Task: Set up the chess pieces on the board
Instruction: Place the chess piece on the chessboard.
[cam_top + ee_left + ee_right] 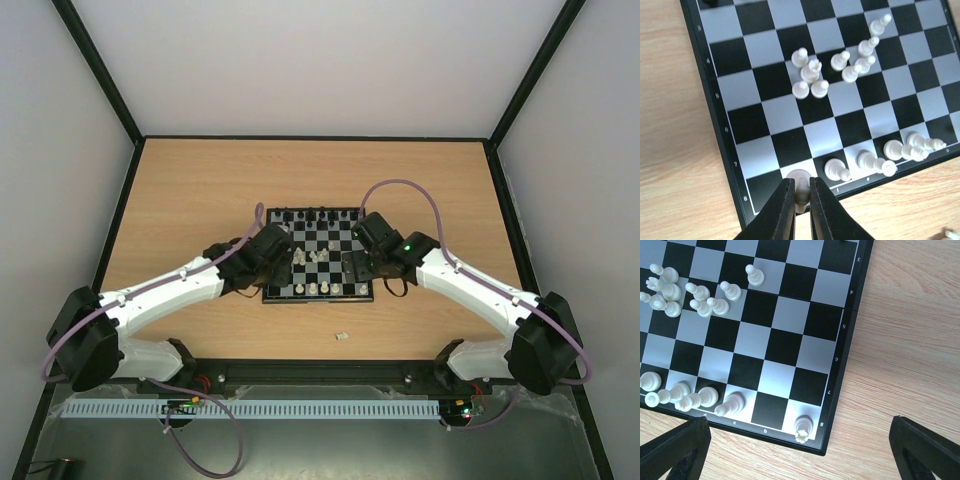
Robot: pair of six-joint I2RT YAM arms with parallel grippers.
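The board (pixel 318 298) lies mid-table, with black pieces (pixel 315 215) along its far row. My left gripper (pixel 801 184) is shut on a cream-white piece (pixel 802 195) whose base stands on a pale square in the near row, one in from the corner. Other white pieces (pixel 837 169) stand or lean along that near row, and a cluster of white pieces (pixel 810 75) sits mid-board. My right gripper (pixel 800 450) is open wide and empty, above the board's near right corner, where a white rook (pixel 803 427) stands.
One loose white piece (pixel 341 336) lies on the wooden table between the board and the arm bases; it also shows at the corner of the left wrist view (pixel 951 235). Black-framed walls enclose the table.
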